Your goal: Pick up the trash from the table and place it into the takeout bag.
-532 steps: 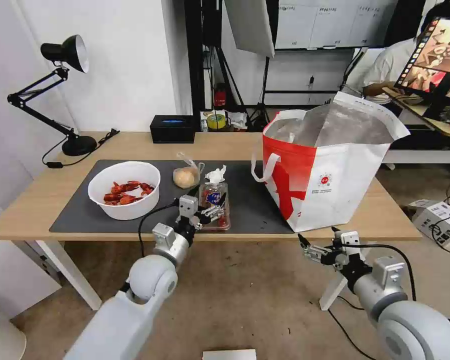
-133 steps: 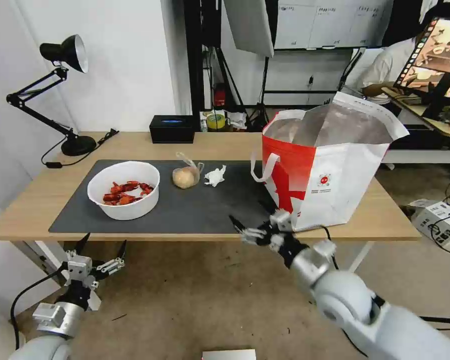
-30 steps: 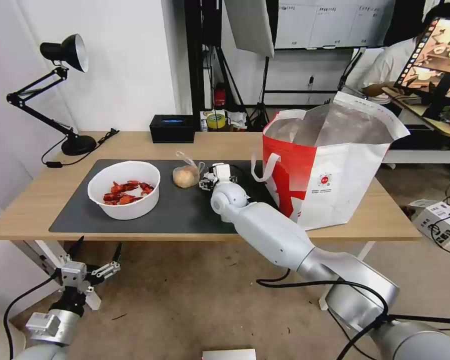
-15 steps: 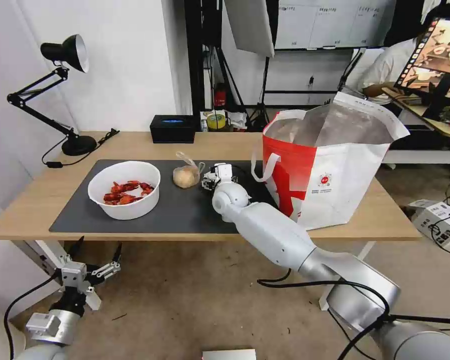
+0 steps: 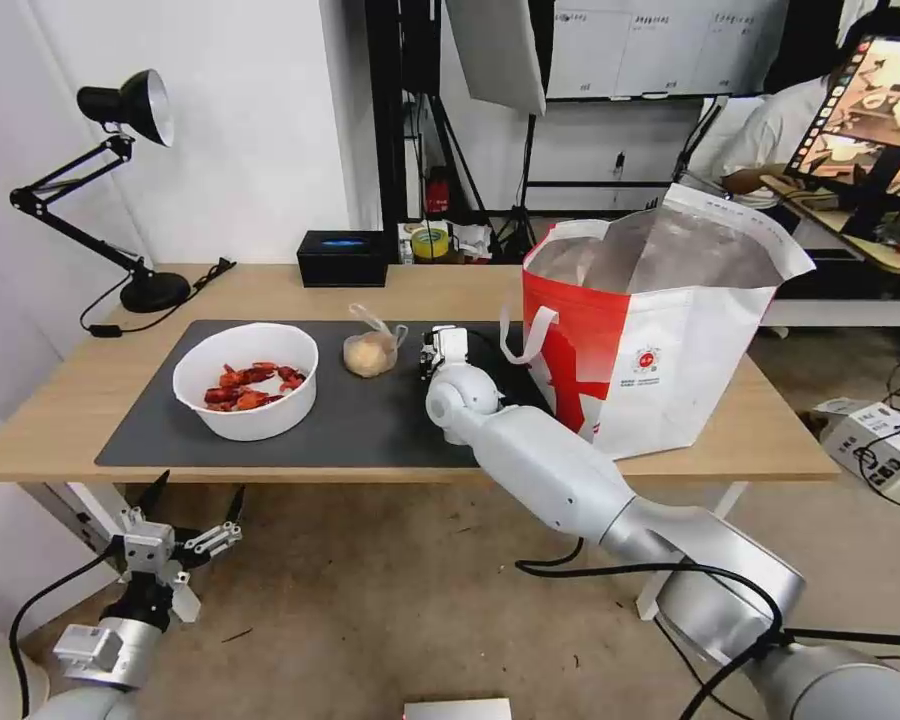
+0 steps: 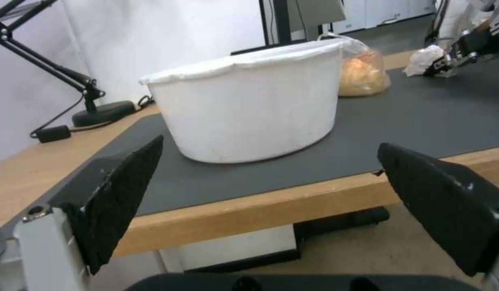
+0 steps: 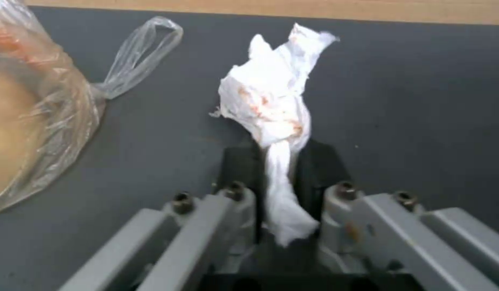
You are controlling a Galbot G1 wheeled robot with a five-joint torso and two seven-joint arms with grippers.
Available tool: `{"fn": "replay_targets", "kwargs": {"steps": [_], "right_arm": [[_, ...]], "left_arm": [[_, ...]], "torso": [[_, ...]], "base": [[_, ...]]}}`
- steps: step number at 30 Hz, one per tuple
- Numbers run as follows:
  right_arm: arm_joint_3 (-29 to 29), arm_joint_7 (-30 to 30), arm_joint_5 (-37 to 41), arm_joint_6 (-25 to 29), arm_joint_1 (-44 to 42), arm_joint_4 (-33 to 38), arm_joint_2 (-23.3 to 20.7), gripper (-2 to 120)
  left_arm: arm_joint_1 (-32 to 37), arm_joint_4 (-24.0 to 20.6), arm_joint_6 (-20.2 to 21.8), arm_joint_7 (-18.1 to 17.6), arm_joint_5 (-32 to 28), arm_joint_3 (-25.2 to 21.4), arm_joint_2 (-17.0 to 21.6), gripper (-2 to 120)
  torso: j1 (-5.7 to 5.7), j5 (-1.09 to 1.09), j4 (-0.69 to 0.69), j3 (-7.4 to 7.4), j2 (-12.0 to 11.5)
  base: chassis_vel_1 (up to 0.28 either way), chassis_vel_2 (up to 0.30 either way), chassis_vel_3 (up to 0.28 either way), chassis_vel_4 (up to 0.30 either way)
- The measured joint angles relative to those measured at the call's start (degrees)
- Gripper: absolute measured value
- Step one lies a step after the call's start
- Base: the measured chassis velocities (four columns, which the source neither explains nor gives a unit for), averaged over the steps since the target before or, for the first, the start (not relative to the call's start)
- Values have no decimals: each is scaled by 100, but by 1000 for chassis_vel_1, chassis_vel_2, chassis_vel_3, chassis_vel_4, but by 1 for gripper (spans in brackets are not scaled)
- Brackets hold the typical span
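My right gripper [image 7: 276, 161] is stretched out over the dark mat [image 5: 370, 420] on the table [image 5: 270, 285], and its two black fingers [image 7: 239, 161] are pinched together on the twisted tail of the crumpled white tissue [image 7: 271, 101]. The bulk of the tissue, marked with orange stains, sticks out beyond the fingertips and lies on the mat. Just off to one side of the fingers, close but not touching them, I see the clear bag with the tan bun [image 7: 28, 117], its knotted loop pointing toward the tissue.

From the head camera the right gripper [image 5: 438, 345] sits between the bun bag [image 5: 370, 352] and the takeout bag [image 5: 660, 330], which stands upright and open on the table's right end. The white bowl of crayfish shells [image 5: 246, 380] rests on the mat to the left of the bun bag.

My left gripper [image 5: 185, 515] is held level in front of the table's front edge, fingers [image 6: 120, 194] spread wide with nothing between them. Through that gap I look at the side of the bowl [image 6: 249, 109].
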Motion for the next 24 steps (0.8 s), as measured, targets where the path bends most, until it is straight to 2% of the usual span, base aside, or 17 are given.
{"fn": "replay_targets", "kwargs": {"steps": [1,4,9,13,16,17,20,21,24], "right_arm": [[0,0,0,0,0,0,0,12],[-15,-99,38,21,-29,164,-91,0],[-75,-198,98,90,-84,565,-330,0],[-76,-315,180,236,-219,1110,-653,0],[-75,-522,225,383,-395,1840,-1070,0],[-75,-522,225,383,-395,1840,-1070,0],[-14,-822,219,570,-570,2563,-1504,0],[-14,-822,219,570,-570,2563,-1504,0],[205,-1250,43,900,-730,3164,-1857,0]], "left_arm": [[0,0,0,0,0,0,0,100],[11,-20,0,-2,2,2,0,100],[37,-50,0,-4,5,3,-13,100],[70,-62,1,-5,13,1,-30,100],[80,-57,1,-6,23,4,-33,100],[80,-57,1,-6,23,4,-33,100],[77,-88,20,-9,29,25,-34,100],[77,-88,20,-9,29,25,-34,100],[68,-121,41,-20,46,48,-33,100]], "torso": [[0,0,0,0,0],[0,0,4,1,-1],[1,1,7,1,-2],[0,1,4,1,-2],[0,1,4,0,-1],[0,1,4,0,-1],[0,2,3,0,-1],[0,2,3,0,-1],[0,2,3,0,-1]], "base": [[0,0,0,0],[0,0,0,0],[0,0,0,0],[0,0,0,0],[0,0,0,0],[0,0,0,0],[0,0,0,0],[0,0,0,0],[0,0,0,0]]}}
